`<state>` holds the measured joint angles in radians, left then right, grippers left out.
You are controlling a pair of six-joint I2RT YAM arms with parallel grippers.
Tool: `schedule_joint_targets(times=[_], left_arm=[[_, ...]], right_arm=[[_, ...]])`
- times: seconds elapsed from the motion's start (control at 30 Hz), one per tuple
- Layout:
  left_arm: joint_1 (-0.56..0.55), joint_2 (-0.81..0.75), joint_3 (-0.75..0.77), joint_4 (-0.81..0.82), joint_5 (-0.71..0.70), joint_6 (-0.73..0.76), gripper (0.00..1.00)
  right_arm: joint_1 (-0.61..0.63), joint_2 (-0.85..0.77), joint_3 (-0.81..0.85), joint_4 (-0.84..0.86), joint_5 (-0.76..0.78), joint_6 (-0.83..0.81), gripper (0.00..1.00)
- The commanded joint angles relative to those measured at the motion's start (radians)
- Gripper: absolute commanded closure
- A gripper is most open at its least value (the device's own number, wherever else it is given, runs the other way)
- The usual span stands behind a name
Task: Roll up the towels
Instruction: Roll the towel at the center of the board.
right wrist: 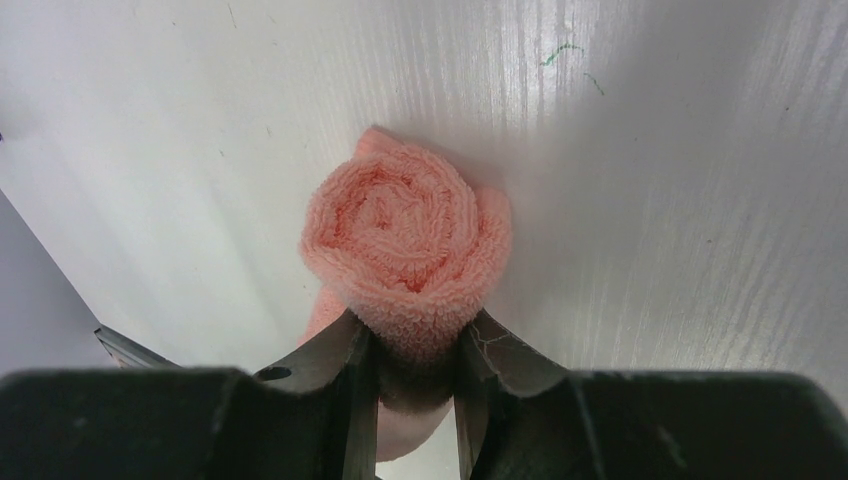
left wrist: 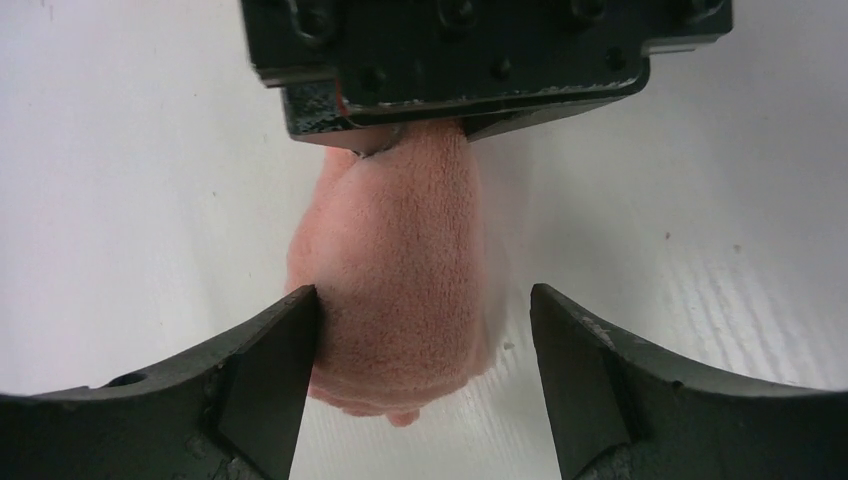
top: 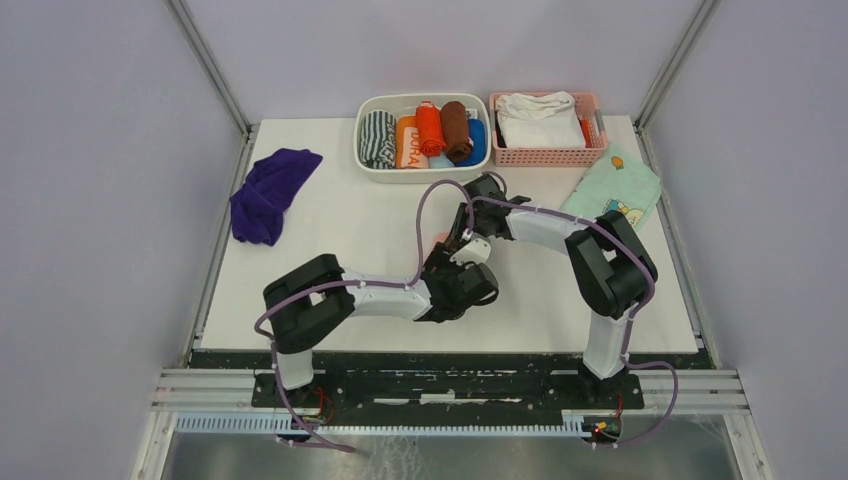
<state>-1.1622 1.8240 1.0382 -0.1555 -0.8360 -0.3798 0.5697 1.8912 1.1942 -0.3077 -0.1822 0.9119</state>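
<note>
The salmon-pink towel is rolled into a tight spiral and lies on the white table, with only a sliver of it visible from above. My right gripper is shut on one end of the roll and appears as a black block beyond it in the left wrist view. My left gripper is open around the other end of the roll. Its left finger touches the cloth and its right finger stands apart. The purple towel lies crumpled and unrolled at the far left.
A white basket of several rolled towels stands at the back centre. Beside it is a pink basket holding a white folded cloth. A mint-green printed cloth lies at the back right. Both arms meet mid-table.
</note>
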Motion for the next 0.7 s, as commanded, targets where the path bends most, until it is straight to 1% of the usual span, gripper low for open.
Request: schedule_joint_targets(times=[0.0,0.13,0.23,0.5,0.67], left_arm=[[0.002,0.057,0.038,0.009,-0.08,0.06,0.18],[0.002,0.095,0.024,0.009,-0.089,0.058,0.22],[0.0,0.099,0.029,-0.026,-0.118,0.043,0.23],[-0.004,-0.038,0.009,0.012,-0.101,0.094,0.17],[0.003,-0.042,0.005,0.044,-0.043,0.138,0.14]], right_arm=[[0.008,-0.003,0.016,-0.065,0.03,-0.015,0.7],[0.008,-0.003,0.015,-0.055,0.016,-0.011,0.69],[0.008,-0.001,0.015,-0.053,0.008,-0.011,0.69],[0.008,0.006,0.01,-0.046,-0.002,-0.013,0.7],[0.007,0.01,0.009,-0.041,-0.012,-0.012,0.7]])
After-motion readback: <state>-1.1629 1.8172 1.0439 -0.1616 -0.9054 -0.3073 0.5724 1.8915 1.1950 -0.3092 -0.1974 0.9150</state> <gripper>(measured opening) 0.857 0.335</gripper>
